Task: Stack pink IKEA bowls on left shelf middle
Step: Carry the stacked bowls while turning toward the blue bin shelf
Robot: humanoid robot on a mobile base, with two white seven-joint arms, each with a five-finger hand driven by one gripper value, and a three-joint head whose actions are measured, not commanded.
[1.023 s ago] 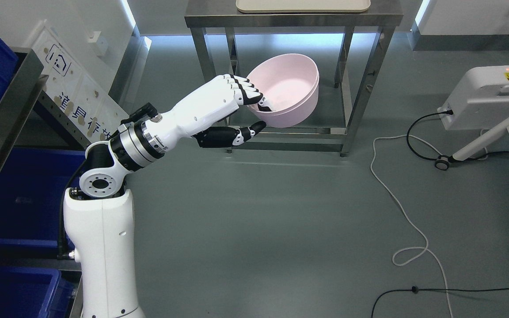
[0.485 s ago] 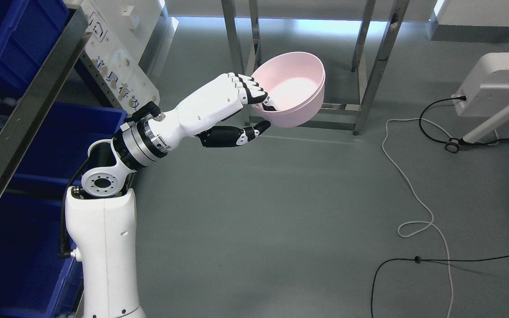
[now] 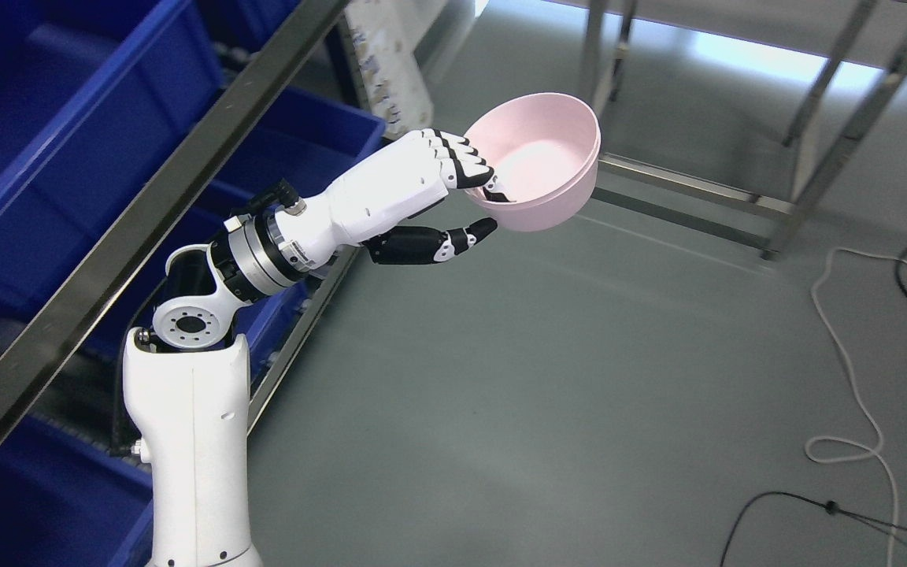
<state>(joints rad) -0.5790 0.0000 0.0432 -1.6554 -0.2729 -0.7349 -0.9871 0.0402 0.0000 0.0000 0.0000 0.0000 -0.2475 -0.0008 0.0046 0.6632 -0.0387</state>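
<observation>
Left hand clamped on near rim of round pink plastic bowl, upper centre; blue-binned metal shelf lying leftward, behind the wrist.

Head camera: mounted on my head, above my left arm.
Facing: downward, tilted, over the grey floor.
Range: arm close; table legs farther.
Left edge: blue-bin shelf.
</observation>
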